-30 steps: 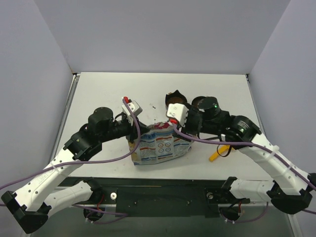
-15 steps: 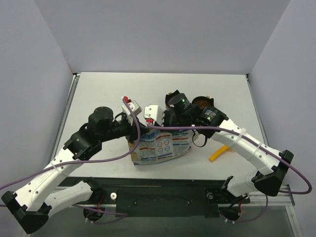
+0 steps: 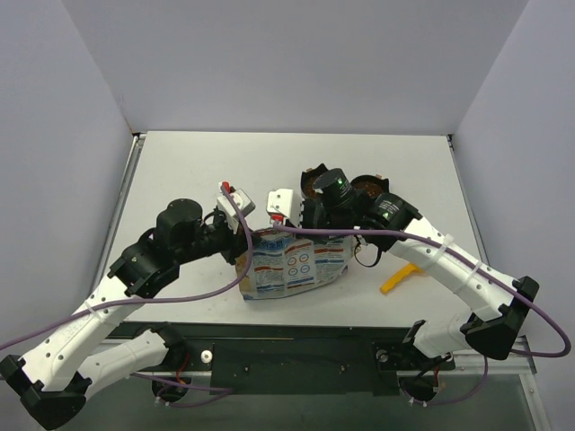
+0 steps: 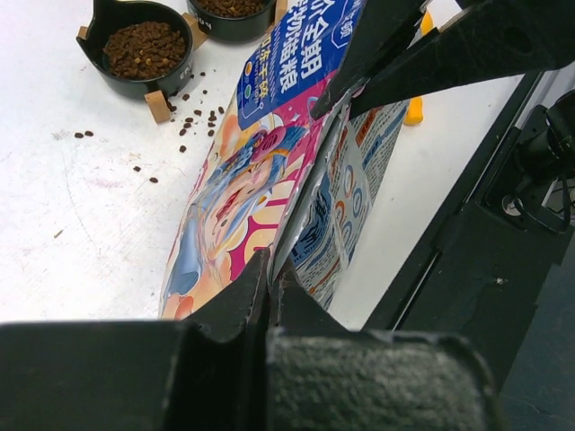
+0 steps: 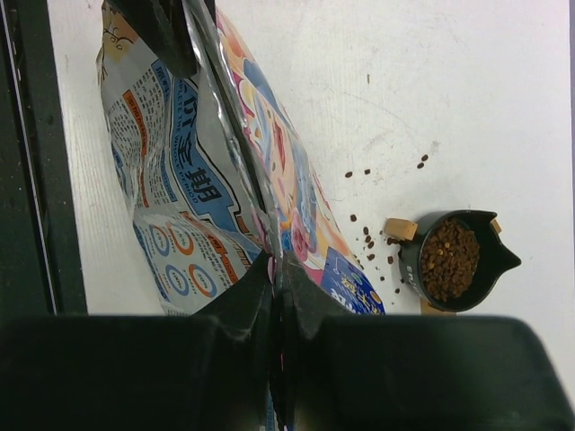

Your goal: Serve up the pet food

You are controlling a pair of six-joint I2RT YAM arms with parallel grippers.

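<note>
As both bowls [image 4: 135, 87] already hold kibble [image 4: 144, 49], the step in hand reads as the close of serving: the bag is being handled, not the food.

- Bag [image 3: 292, 265]: stands near the front edge of the table [image 3: 180, 171], between the arms, printed back toward the bases, top edge pressed flat.
- Left gripper [image 4: 271, 274]: jaws pinched tight on the bag's top seam, at its left end.
- Right gripper [image 5: 272, 269]: jaws clamped on the same seam, further along.
- Loose kibble: scattered on the table between bag and bowls.
- Scoop [image 3: 398, 278]: lies just right of the bag, untouched.

Next move, by judgement: either press along the seam to seal it, or lift the bag and set it aside. Both call for matched motion of the two arms, lest the glossy film slip or the bag tip toward the bowls.
</note>
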